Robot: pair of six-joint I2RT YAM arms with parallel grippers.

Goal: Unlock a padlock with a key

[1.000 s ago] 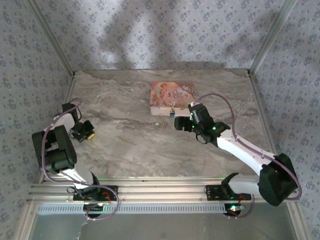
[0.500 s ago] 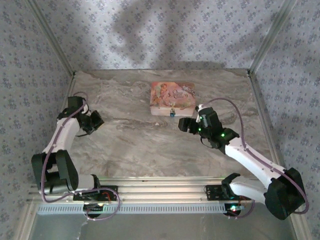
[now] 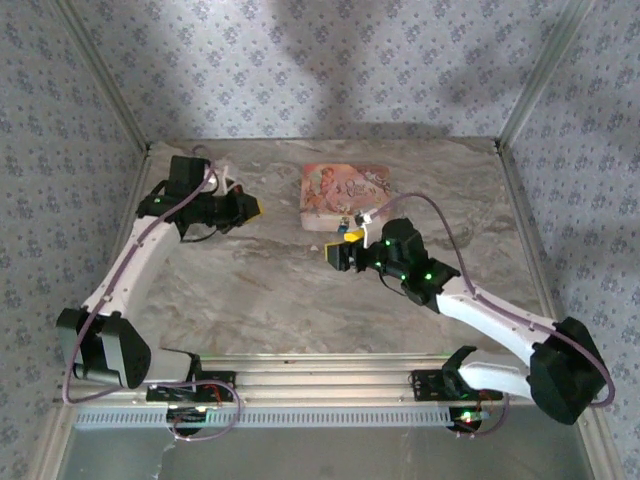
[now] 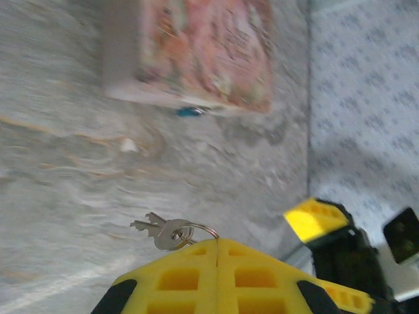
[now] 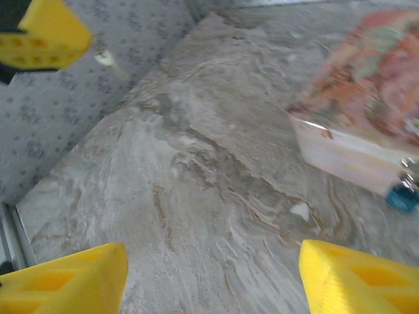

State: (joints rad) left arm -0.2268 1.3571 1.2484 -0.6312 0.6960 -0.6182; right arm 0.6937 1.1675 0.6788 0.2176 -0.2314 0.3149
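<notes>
Where the two white arms were bolted at the near edge, the grey-brown marbled surface (image 3: 270, 290) stretched away from them. Right of centre, the right tool (image 3: 340, 250) was released. In the right wrist view its yellow fingers (image 5: 65, 278) stood wide apart with only marble between them, and it pointed toward the far left.

Further out on the left, the left tool (image 3: 250, 208) was clenched. Its yellow fingertips (image 4: 190, 278) met along one seam and pinched the ring of some small silver keys (image 4: 171, 232), which jutted out above the surface.

Beyond the right tool, the tiny dark-blue padlock (image 5: 400, 196) with its bit of silvery metal sat low against the near side wall of a flat pink-orange printed box (image 3: 345, 190). From the left wrist it showed as a blue speck (image 4: 191, 112) at the box's edge. The left tool was to the left of the box and apart from it.

Pale blue-grey patterned walls (image 3: 320, 70) closed in the far side.
</notes>
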